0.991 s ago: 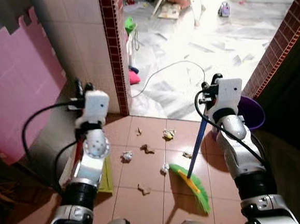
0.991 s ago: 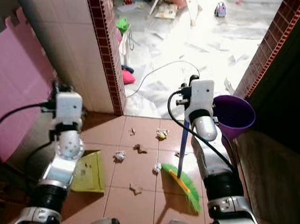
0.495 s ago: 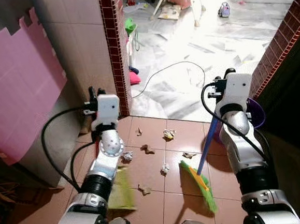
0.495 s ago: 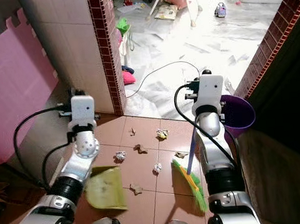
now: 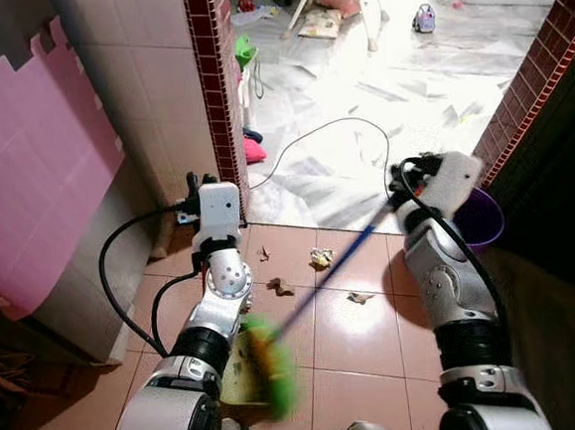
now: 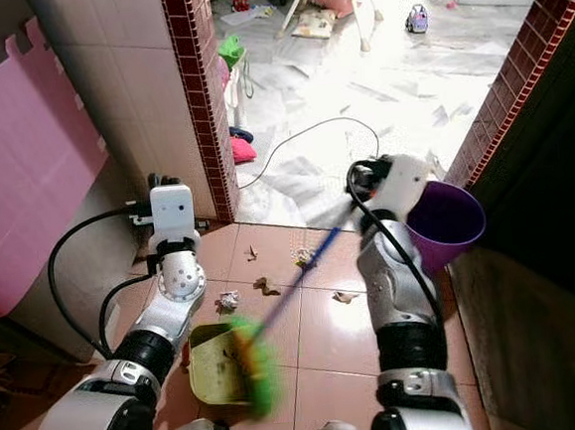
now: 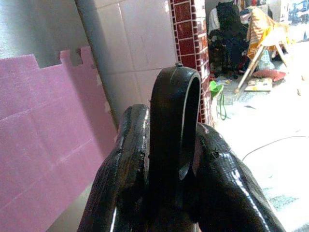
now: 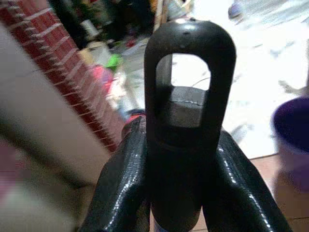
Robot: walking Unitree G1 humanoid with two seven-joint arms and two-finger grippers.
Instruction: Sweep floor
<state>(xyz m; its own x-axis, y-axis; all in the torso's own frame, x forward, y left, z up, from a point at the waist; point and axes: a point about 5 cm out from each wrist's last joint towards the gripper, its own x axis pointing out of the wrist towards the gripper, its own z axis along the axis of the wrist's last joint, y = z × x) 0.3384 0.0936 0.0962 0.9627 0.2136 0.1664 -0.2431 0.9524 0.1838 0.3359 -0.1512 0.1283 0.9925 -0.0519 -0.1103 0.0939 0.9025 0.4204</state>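
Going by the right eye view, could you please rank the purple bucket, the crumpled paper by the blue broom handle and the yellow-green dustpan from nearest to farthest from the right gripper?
1. Purple bucket, just beside the right gripper.
2. Crumpled paper, on the tiles toward the robot's left.
3. Yellow-green dustpan, lowest, under the left arm.

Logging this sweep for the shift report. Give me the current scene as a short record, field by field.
left gripper: shut on the dustpan handle
right gripper: shut on the broom handle
dustpan: yellow-green, low on the terracotta tiles by the left arm
broom head: green, blurred in motion, at the dustpan's mouth
broom shaft: blue, slanting from the right gripper down to the head
debris: several crumpled scraps on the tiles ahead of the dustpan
purple bucket: beside the right arm, by the brick wall
dark grey cable: lying on the marble floor beyond
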